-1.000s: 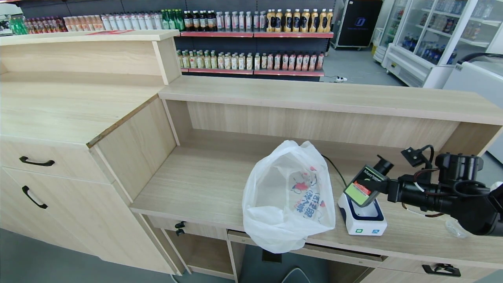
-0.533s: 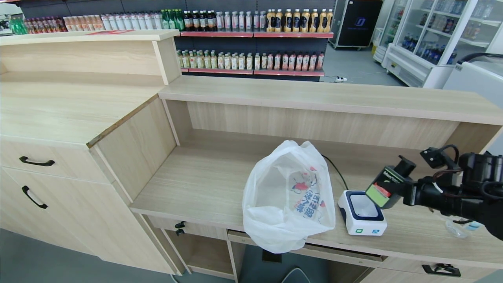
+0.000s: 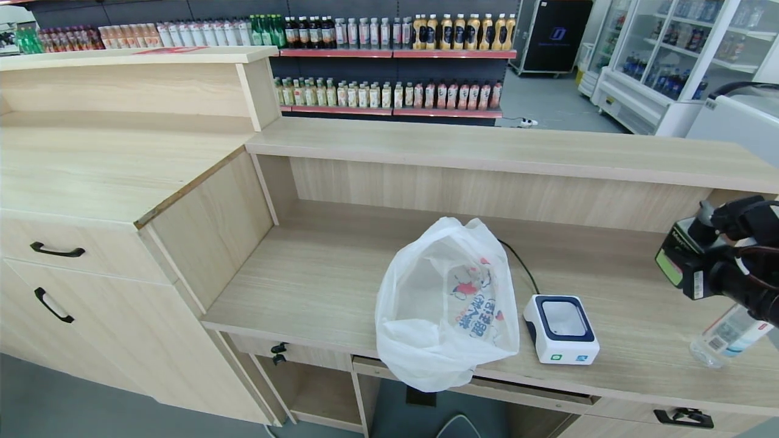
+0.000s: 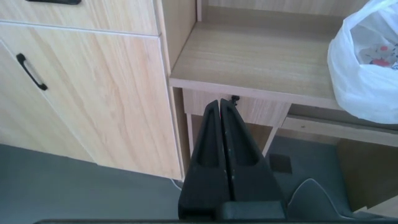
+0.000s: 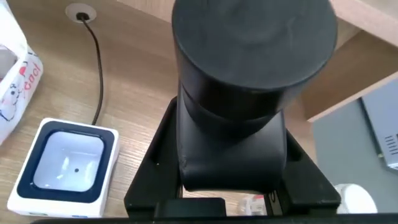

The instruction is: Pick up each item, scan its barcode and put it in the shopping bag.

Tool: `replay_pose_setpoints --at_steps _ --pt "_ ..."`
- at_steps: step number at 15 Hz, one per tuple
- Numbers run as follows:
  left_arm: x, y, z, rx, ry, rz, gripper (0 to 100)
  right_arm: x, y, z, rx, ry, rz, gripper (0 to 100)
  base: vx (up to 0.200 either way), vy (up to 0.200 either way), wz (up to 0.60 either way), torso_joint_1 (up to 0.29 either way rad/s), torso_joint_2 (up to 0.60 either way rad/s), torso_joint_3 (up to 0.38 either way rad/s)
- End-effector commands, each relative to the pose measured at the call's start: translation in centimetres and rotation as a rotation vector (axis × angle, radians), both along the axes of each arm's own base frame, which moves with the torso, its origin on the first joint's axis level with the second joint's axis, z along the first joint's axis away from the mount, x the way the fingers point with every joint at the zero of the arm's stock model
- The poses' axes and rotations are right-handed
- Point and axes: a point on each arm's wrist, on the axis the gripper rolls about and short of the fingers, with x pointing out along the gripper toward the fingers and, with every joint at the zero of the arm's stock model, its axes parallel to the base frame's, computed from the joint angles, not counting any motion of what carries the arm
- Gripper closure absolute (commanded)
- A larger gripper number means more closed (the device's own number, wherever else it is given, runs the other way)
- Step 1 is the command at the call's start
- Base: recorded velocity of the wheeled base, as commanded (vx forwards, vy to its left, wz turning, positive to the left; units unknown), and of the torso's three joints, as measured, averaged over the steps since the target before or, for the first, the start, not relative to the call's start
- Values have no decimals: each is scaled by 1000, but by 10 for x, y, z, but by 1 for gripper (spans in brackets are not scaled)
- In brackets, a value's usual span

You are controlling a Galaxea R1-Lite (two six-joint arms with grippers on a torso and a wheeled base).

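Observation:
My right gripper point(image 3: 706, 275) is shut on a black box-shaped bottle point(image 3: 678, 258) with a green and red label, held in the air at the far right of the counter. In the right wrist view the black bottle point(image 5: 252, 81) stands between the fingers point(image 5: 152, 183), its round cap toward the camera. The white barcode scanner point(image 3: 561, 328) sits on the counter to the left of that gripper, apart from it; the scanner point(image 5: 62, 163) has a dark-framed window. The white plastic shopping bag point(image 3: 444, 304) stands open beside the scanner. My left gripper point(image 4: 221, 109) is shut and empty, low beside the counter's left front corner.
A clear plastic bottle point(image 3: 727, 337) lies on the counter under my right arm. A black cable point(image 3: 517, 261) runs from the scanner to the back. The wooden counter point(image 3: 316, 286) has a raised back ledge and a taller cabinet on the left.
My right gripper has carried the black bottle from over the scanner to the right and upward. The clear bottle on the counter has come further into sight.

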Motion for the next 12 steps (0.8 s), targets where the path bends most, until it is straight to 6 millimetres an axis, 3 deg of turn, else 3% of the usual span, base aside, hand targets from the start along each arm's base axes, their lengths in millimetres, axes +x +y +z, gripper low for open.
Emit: replay_pose_setpoints --at_steps 1,6,7,12 --pt "0 0 0 0 0 0 100 -4 1 6 -29 -21 -1 100 0 0 600 2 2 7" --pt "0 0 0 0 0 0 100 13 18 8 -40 -34 49 100 0 0 600 5 1 1" --pt "0 0 0 0 0 0 100 14 22 0 -23 -16 65 100 0 0 600 7 2 7" --pt "0 0 0 0 0 0 100 35 37 -40 183 114 207 100 0 0 0 0 0 0"
